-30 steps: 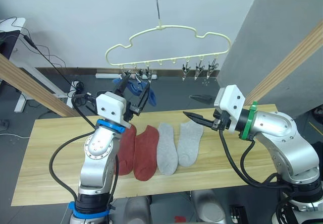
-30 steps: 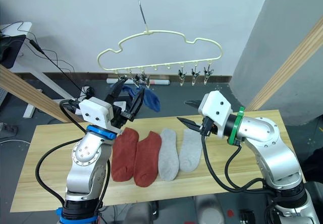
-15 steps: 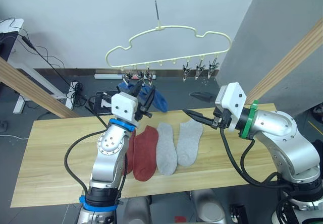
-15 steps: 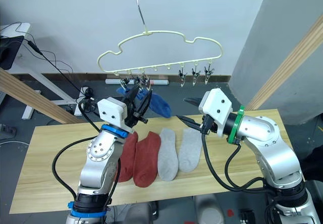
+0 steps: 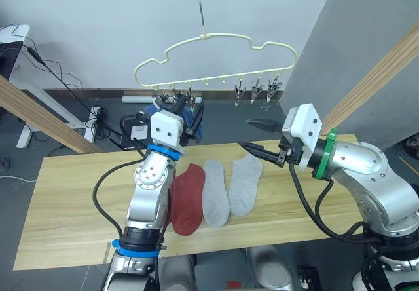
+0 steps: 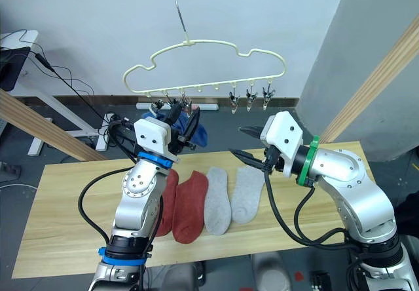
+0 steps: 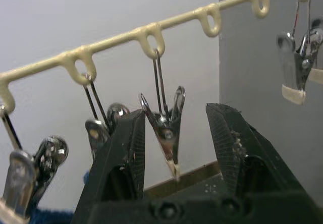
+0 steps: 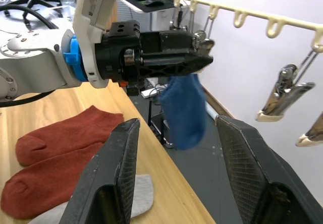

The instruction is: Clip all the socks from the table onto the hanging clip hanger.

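My left jaws (image 7: 174, 148) stand released, one finger on each side of a silver clip (image 7: 165, 128) on the cream hanger (image 5: 216, 52). A blue sock (image 8: 184, 110) already hangs just beside them. My right jaws (image 5: 252, 137) are also released, hovering above the grey socks (image 5: 229, 186) on the bench (image 5: 65, 199); the red socks (image 5: 188, 196) lie beyond those, toward my left arm. The socks look light, soft and floppy, so I judge a pinch at the cuff best. The clip looks stiff and springy and wants squeezing at its upper wings.
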Robot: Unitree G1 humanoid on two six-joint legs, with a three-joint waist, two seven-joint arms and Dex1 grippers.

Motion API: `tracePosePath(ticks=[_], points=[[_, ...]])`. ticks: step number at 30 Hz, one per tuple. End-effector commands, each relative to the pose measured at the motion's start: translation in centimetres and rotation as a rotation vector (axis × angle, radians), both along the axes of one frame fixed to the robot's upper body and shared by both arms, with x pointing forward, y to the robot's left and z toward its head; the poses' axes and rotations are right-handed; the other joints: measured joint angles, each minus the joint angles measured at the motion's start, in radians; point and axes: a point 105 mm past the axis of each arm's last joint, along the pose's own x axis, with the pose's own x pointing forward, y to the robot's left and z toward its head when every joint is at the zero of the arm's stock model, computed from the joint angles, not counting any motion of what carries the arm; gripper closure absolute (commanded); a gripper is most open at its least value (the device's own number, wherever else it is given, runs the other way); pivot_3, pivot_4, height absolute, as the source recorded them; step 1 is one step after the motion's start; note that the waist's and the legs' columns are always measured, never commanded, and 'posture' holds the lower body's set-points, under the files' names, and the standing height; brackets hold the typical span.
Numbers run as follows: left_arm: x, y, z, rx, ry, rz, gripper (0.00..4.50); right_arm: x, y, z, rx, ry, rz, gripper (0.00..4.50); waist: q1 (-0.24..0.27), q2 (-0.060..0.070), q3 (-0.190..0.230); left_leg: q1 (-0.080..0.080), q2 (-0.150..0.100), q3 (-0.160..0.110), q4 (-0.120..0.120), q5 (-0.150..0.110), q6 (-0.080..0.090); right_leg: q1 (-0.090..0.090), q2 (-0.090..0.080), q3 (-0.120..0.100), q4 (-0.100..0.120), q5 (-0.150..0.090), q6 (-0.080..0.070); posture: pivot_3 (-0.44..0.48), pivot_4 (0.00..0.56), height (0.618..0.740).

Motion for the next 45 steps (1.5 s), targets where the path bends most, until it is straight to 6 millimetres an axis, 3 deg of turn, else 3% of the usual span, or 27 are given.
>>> tracePosePath(ticks=[1, 19, 25, 28, 32, 35, 38, 42, 45], points=[[-0.3, 0.1, 1.2, -0.017, -0.063, 0.015, 2.43, -0.5, 0.2, 1.1, 0.021, -0.048, 0.020, 2.00, 0.000, 0.000, 0.000, 0.000, 0.000, 0.000, 0.000, 0.000, 0.000, 0.000, 0.000, 0.000, 0.000, 0.000, 0.000, -0.313, 0.324, 0.733], [-0.1, 0.1, 1.8, -0.024, -0.070, 0.046, 2.43, -0.4, -0.1, 0.9, 0.017, -0.038, 0.014, 2.00, 0.000, 0.000, 0.000, 0.000, 0.000, 0.000, 0.001, 0.000, 0.000, 0.000, 0.000, 0.000, 0.000, 0.000, 0.000, -0.310, 0.325, 0.733], [0.1, -0.1, 1.8, -0.020, -0.071, 0.046, 4.03, -0.5, -0.1, 0.7, 0.017, -0.032, 0.011, 2.00, -0.001, 0.000, 0.000, 0.000, 0.000, 0.000, 0.001, 0.000, 0.000, 0.000, 0.000, 0.000, 0.001, 0.000, 0.000, -0.311, 0.325, 0.733], [0.1, -0.1, 1.8, -0.020, -0.072, 0.047, 4.40, -0.5, -0.2, 0.4, 0.013, -0.025, 0.008, 2.00, 0.000, 0.000, 0.000, 0.000, 0.000, 0.000, 0.001, 0.000, 0.000, 0.000, 0.000, 0.000, 0.000, 0.000, 0.000, -0.311, 0.325, 0.733], [0.0, 0.0, 1.9, -0.016, -0.074, 0.050, 4.40, -0.4, -0.3, -0.6, -0.007, -0.004, -0.013, 2.00, 0.000, 0.000, 0.000, 0.000, 0.000, 0.000, 0.001, 0.000, 0.000, 0.000, 0.000, 0.000, 0.000, 0.000, 0.000, -0.311, 0.325, 0.733], [-0.1, 0.2, 1.9, -0.008, -0.073, 0.047, 4.40, 0.7, -0.9, -3.6, -0.048, 0.075, -0.128, 2.00, 0.000, 0.000, 0.000, 0.000, 0.000, 0.000, 0.001, 0.000, 0.000, 0.000, 0.000, 0.000, 0.001, 0.000, 0.000, -0.303, 0.326, 0.733], [-0.4, 0.1, 2.0, 0.015, -0.067, 0.008, 4.40, 2.0, -1.3, -8.2, -0.074, 0.186, -0.287, 1.47, 0.000, -0.001, 0.000, 0.000, 0.000, -0.001, 0.001, 0.000, 0.000, 0.001, 0.000, -0.001, 0.001, 0.000, 0.000, -0.287, 0.330, 0.733], [-0.5, 0.3, 2.1, 0.030, -0.058, -0.015, 4.40, 3.0, -1.3, -11.3, -0.097, 0.217, -0.386, 0.08, 0.000, -0.001, 0.000, 0.001, 0.000, 0.000, 0.002, 0.000, 0.000, 0.001, 0.000, 0.001, 0.001, 0.000, 0.000, -0.274, 0.332, 0.733], [-0.5, 0.7, 2.2, 0.050, -0.053, -0.016, 4.40, 4.4, -1.8, -14.5, -0.087, 0.270, -0.487, 0.00, 0.001, -0.001, 0.000, 0.001, 0.000, 0.000, 0.003, 0.000, 0.000, 0.001, 0.000, 0.000, 0.002, 0.000, 0.001, -0.260, 0.333, 0.733]])
